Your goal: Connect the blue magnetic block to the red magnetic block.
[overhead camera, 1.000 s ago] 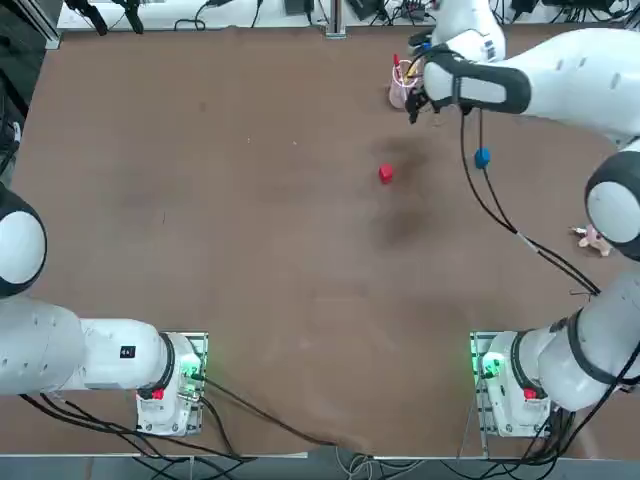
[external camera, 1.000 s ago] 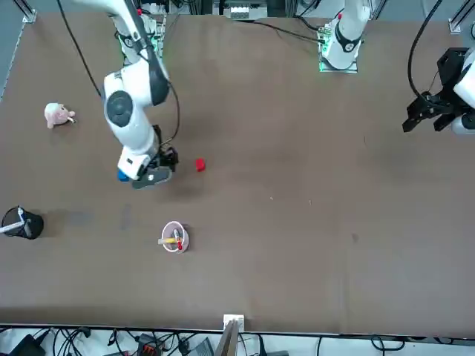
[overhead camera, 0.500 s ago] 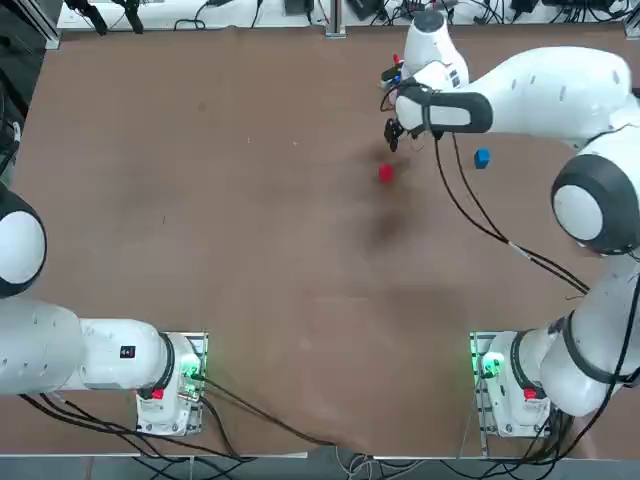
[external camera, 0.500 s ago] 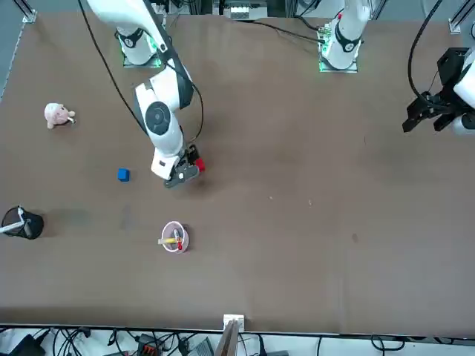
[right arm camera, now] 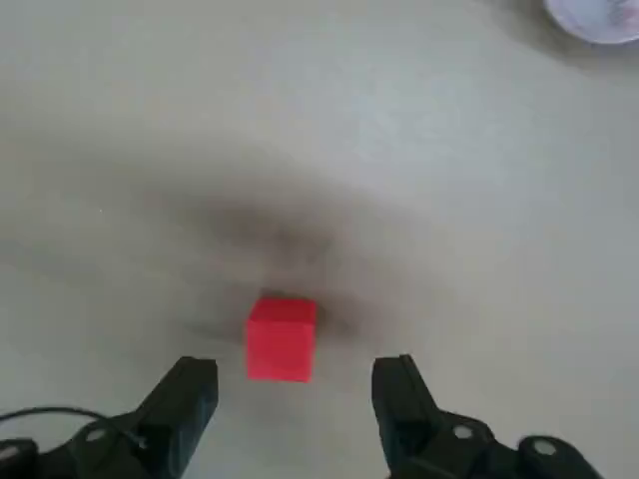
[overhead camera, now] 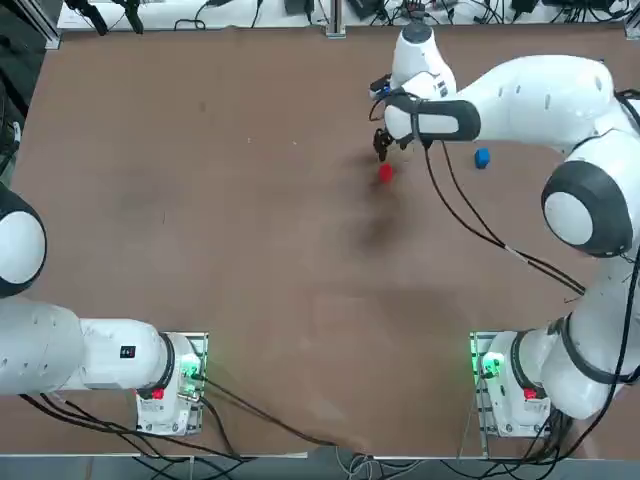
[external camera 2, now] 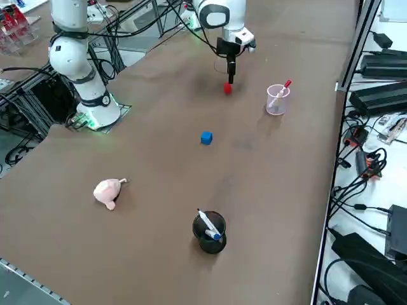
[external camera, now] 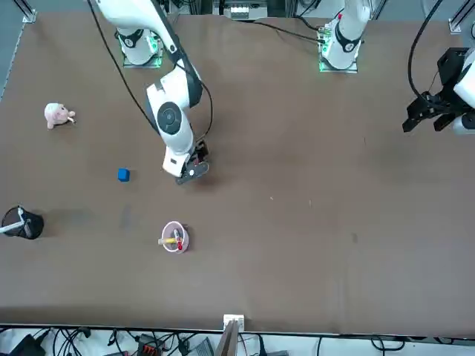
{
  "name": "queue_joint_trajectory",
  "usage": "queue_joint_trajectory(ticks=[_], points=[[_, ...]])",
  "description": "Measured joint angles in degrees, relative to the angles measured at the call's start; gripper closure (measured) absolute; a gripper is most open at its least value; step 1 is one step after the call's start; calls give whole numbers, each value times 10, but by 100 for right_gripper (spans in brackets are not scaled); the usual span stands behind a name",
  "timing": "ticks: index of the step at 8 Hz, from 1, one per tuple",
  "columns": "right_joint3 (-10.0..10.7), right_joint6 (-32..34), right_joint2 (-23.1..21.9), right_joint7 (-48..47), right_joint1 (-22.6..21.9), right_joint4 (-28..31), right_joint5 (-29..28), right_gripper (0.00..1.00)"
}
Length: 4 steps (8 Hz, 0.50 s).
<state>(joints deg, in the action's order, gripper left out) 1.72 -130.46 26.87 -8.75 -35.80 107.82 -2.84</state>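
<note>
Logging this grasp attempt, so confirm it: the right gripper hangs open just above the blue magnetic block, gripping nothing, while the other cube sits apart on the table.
Wrong block. The right gripper hangs open above the red magnetic block, as the right wrist view shows: the red cube lies between its spread fingers, ungripped. The blue magnetic block is the one sitting apart on the table, as the top view shows.

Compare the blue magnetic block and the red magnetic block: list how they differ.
Colour: the blue magnetic block is blue, the red magnetic block red. Place: the right gripper, open, hovers at the red one; the blue one sits alone, apart from it. Both are same-sized small cubes resting on the table.
</note>
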Motion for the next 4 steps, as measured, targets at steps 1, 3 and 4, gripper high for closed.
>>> queue_joint_trajectory(ticks=[1, 3, 4], points=[[0, -3, 10, -4, -8, 0, -1, 5], [0, -18, 32, -6, -14, 0, -2, 5], [0, -20, 39, -6, -14, 0, -2, 5]])
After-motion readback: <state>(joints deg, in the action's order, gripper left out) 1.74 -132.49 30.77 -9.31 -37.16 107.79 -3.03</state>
